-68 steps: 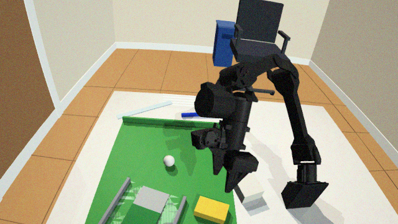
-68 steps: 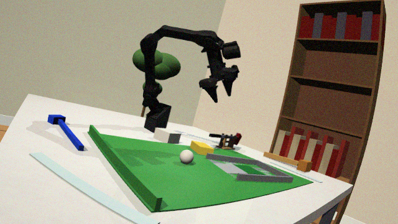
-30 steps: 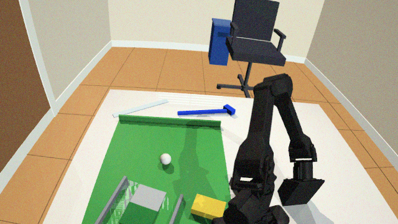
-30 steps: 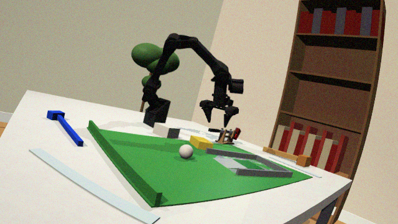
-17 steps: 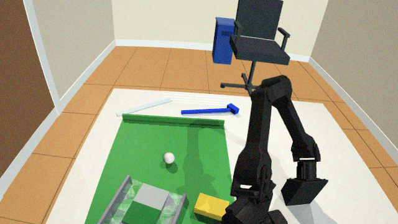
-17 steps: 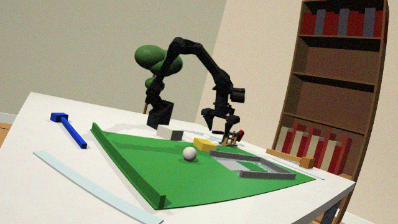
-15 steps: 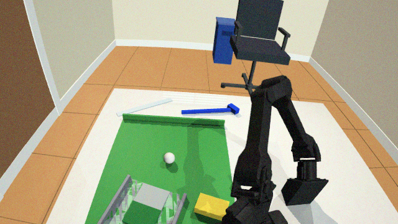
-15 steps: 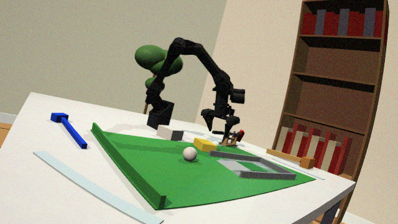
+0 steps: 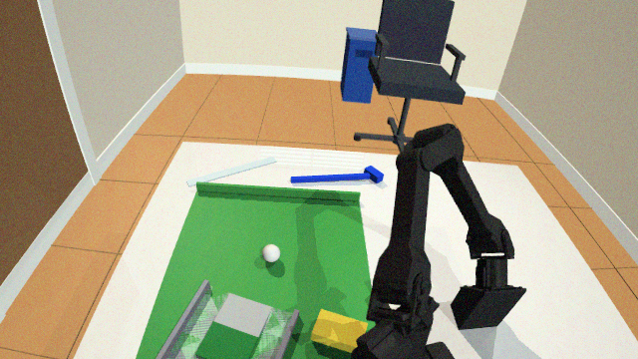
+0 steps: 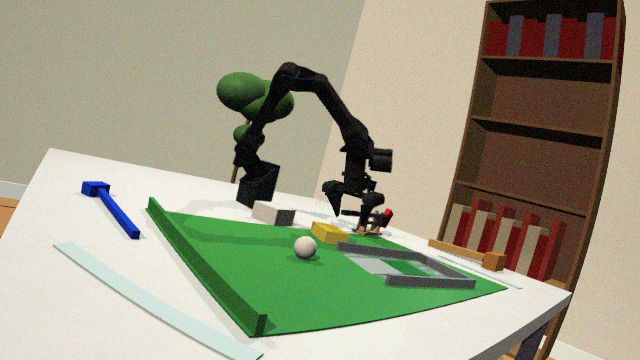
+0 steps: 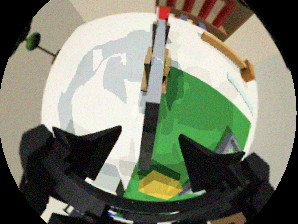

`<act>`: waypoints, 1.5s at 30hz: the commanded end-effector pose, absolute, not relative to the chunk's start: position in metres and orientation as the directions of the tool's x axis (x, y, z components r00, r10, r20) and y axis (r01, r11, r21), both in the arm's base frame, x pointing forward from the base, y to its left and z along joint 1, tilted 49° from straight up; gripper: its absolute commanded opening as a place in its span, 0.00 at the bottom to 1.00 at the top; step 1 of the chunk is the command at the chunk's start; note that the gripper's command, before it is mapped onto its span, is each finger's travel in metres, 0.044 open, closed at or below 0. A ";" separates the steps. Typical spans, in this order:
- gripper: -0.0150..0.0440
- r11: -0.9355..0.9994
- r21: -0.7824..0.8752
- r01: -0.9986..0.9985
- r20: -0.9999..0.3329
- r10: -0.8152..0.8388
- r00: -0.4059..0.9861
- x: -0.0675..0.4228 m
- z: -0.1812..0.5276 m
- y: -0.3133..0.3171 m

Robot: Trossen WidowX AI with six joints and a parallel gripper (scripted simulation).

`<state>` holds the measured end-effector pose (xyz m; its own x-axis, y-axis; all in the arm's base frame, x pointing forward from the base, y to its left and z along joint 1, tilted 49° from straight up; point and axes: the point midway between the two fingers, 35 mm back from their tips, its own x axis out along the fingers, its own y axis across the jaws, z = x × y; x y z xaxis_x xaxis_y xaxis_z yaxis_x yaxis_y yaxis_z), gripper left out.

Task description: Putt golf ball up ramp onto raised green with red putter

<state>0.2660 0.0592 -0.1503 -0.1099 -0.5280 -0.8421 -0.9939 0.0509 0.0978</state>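
Note:
The red putter (image 10: 371, 215) (image 11: 154, 79) lies on a small wooden stand on the white table, just off the green mat (image 9: 224, 224) (image 10: 260, 280), its red head (image 10: 387, 214) (image 11: 164, 12) pointing away from the arm's base. My gripper (image 10: 351, 211) (image 11: 150, 132) is open and empty, fingers pointing down, one on each side of the putter's dark handle end, just above it. The white golf ball (image 9: 271, 252) (image 10: 305, 247) rests mid-mat. The ramp with its raised green (image 9: 234, 324) (image 10: 400, 266) sits between grey rails (image 10: 430, 282). In the top view the arm hides the gripper.
A yellow block (image 9: 339, 329) (image 10: 328, 232) (image 11: 158, 185) lies beside the ramp, near the gripper. A blue putter (image 9: 334, 177) (image 10: 112, 207) and a pale strip (image 9: 229, 171) (image 10: 150, 305) lie beyond the mat's back wall (image 9: 276, 191). An orange putter (image 10: 467, 252) and a white-grey block (image 10: 272, 213) also lie on the table.

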 end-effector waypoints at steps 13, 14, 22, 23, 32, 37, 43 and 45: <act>0.78 0.052 0.103 -0.993 -0.840 -0.531 -0.115 0.263 -0.155 0.053; 0.73 0.052 0.103 -0.993 -0.840 -0.531 -0.115 0.263 -0.155 0.053; 0.38 0.052 0.103 -0.993 -0.840 -0.531 -0.115 0.263 -0.155 0.053; 0.33 0.052 0.103 -0.993 -0.840 -0.531 -0.115 0.263 -0.155 0.053; 0.25 0.052 0.103 -0.993 -0.840 -0.530 -0.115 0.264 -0.153 0.056; 0.25 0.051 0.103 -0.993 -0.842 -0.527 -0.115 0.270 -0.137 0.077; 0.25 0.051 0.104 -0.993 -0.843 -0.526 -0.116 0.275 -0.107 0.110; 0.25 0.052 0.105 -0.993 -0.842 -0.526 -0.116 0.275 -0.097 0.121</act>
